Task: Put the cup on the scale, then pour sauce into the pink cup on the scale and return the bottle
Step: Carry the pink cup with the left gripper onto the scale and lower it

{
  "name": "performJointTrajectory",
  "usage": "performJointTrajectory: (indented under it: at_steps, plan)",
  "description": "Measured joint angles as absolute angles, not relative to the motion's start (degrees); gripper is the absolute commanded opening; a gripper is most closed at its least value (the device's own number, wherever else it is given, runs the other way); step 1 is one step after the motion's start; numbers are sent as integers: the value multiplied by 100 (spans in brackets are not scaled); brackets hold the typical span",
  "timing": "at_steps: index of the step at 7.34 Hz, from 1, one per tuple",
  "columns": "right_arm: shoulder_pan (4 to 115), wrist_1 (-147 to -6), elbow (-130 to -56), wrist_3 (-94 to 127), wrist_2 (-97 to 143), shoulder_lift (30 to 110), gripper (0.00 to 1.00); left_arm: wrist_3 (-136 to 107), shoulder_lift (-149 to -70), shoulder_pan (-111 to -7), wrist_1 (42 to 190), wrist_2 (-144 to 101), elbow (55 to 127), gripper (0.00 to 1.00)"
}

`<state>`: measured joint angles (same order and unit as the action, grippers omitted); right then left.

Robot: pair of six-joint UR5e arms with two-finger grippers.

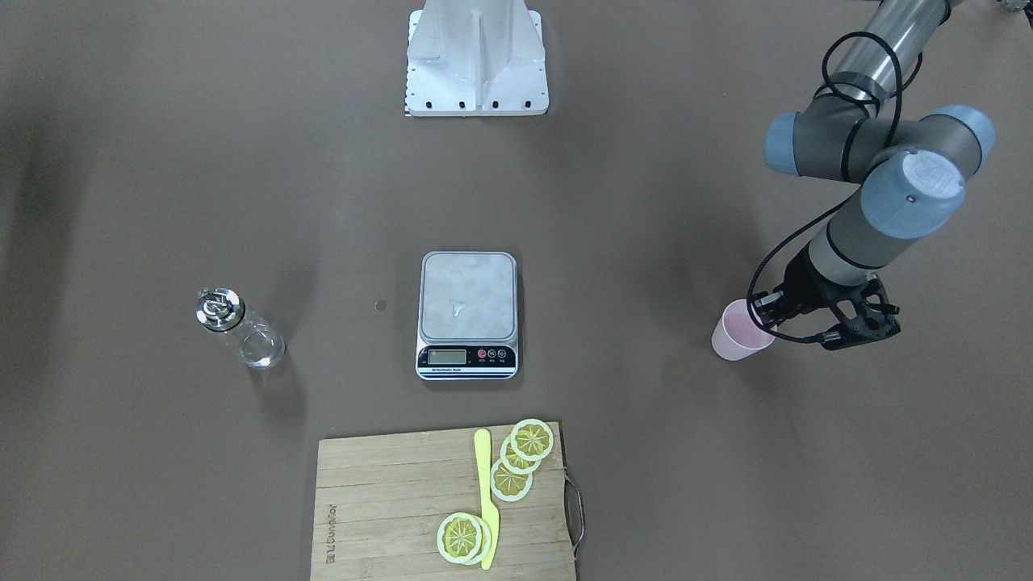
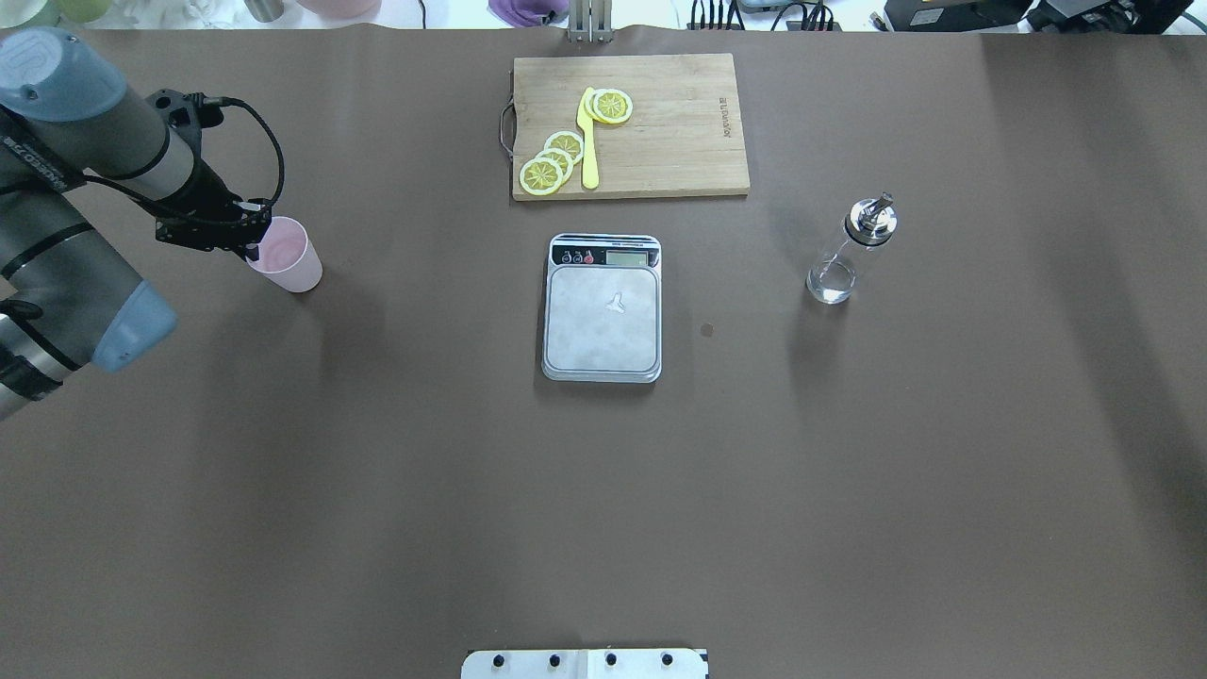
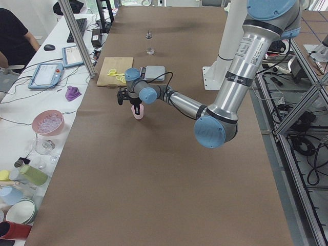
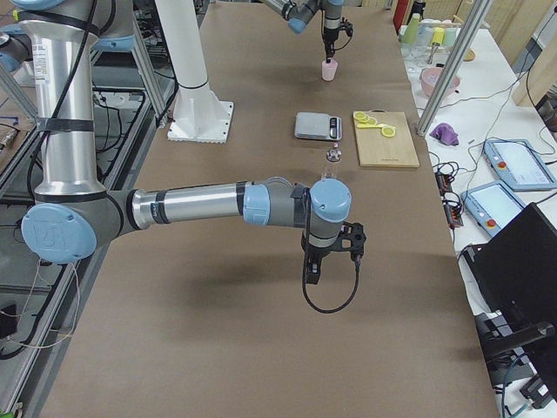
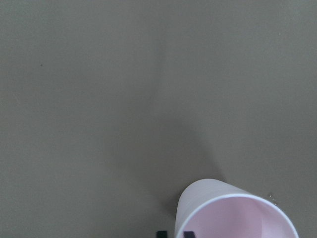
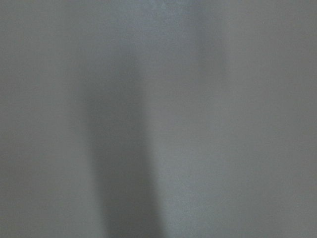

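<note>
At the overhead view's left edge the left gripper (image 2: 253, 245) has its fingers (image 5: 161, 234) close together astride the left wall of the cup (image 2: 289, 256), seemingly pinching it. So the first step, cup onto the scale (image 2: 603, 316) at mid-frame, looks barely begun. Next it must lift the cup level and carry it rightward onto the platform, while the bottle (image 2: 842, 256) stands untouched right of centre. The right gripper (image 4: 312, 277) hangs over the table; whether it is open or closed I cannot tell.

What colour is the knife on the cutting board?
Bright yellow. The knife shows best in the exterior front-facing view, lying on the cutting board.
</note>
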<state>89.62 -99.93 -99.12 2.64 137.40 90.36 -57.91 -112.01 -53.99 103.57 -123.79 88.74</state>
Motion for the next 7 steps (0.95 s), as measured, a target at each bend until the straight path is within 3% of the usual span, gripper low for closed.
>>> performJointTrajectory:
  at_steps: [4,7]
  plan:
    - [8959,-9993,-9885,260,13735,9044,100,-5808,-11292,-5490,9764,-12426,9484,0]
    - [8962,-9993,-9877,265,13748,9037,100,-6951,-12100,-5383,9088,-12497,9637,0]
